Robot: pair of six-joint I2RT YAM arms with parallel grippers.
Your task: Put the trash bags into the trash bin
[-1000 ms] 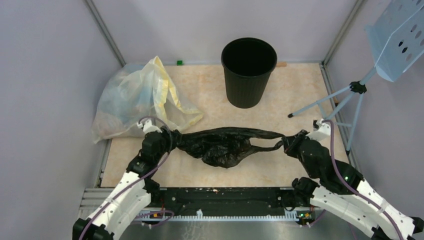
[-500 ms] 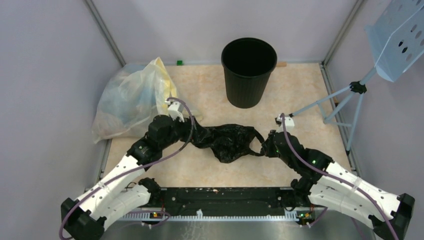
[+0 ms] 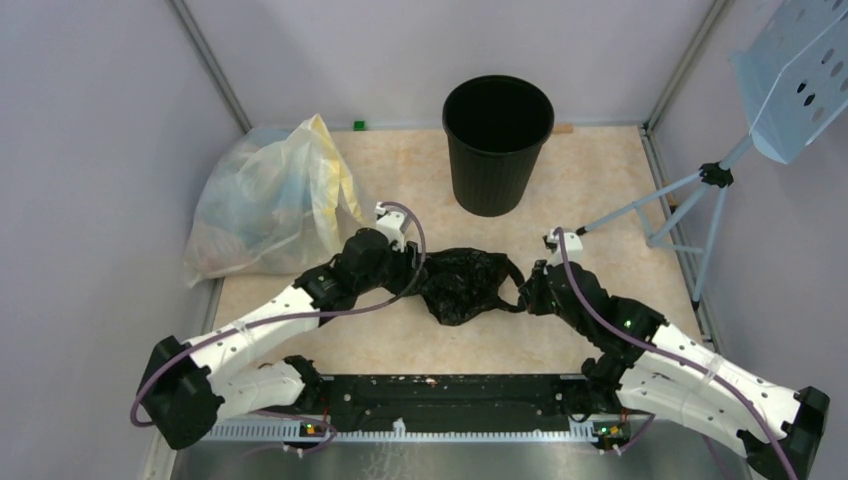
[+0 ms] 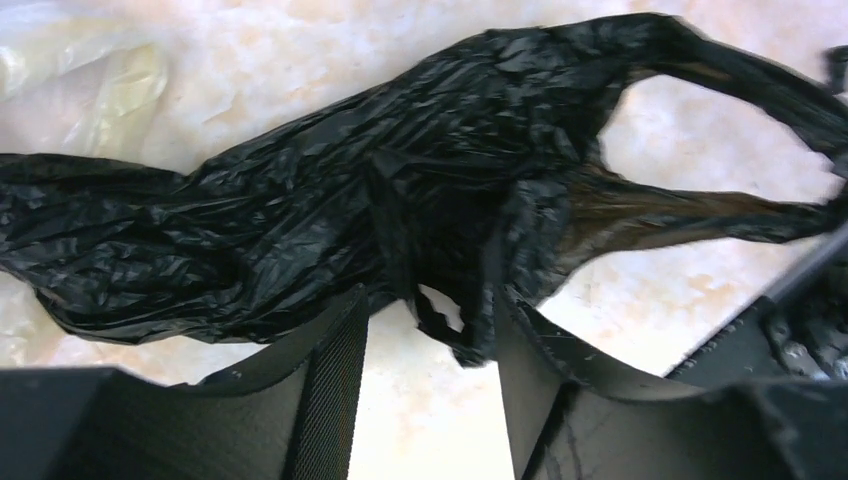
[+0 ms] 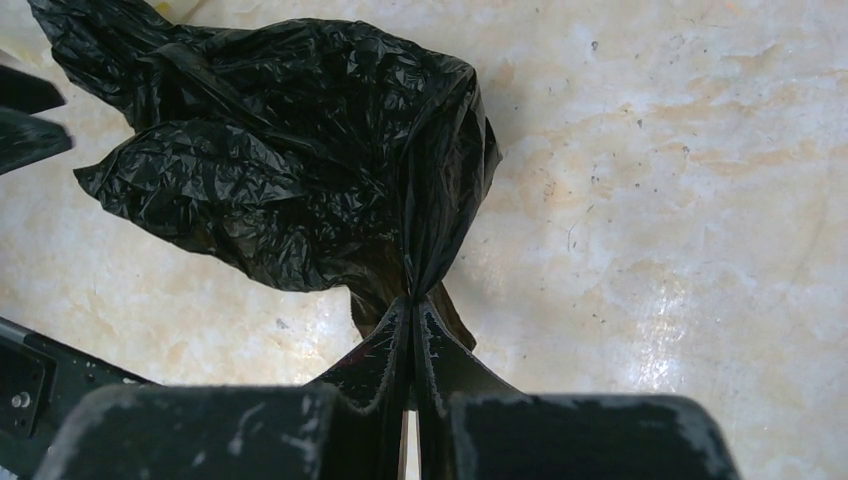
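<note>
**Two-arm gathering of the black trash bag** (image 3: 462, 282), which lies crumpled on the table (image 3: 380, 340) between the two tools. Right gripper (image 5: 412, 303) — jaws pressed together on a thin pinch of film at the end of the bag nearest it, with the rest of the bundle spreading out ahead of its fingertips. Left gripper (image 4: 428, 300) — jaws wide apart and clamping nothing. The bag's bulk lies just ahead of its fingertips and a small fold dips into the gap, while a loop handle (image 4: 720, 68) runs off to the right of the fingers toward the other tool. The trash bin (image 3: 490, 185) stands upright and open beyond both grippers, apart from the bag. A pale-yellow bag (image 3: 265, 200) sits to the left of the left arm. Step in hand, as judged: bunching and securing the bag, with transport not yet begun. The next move likely calls for the left jaws to shut on a thick fold, then a joint lift high enough for the dangling film to clear the rim before release above the opening
</note>
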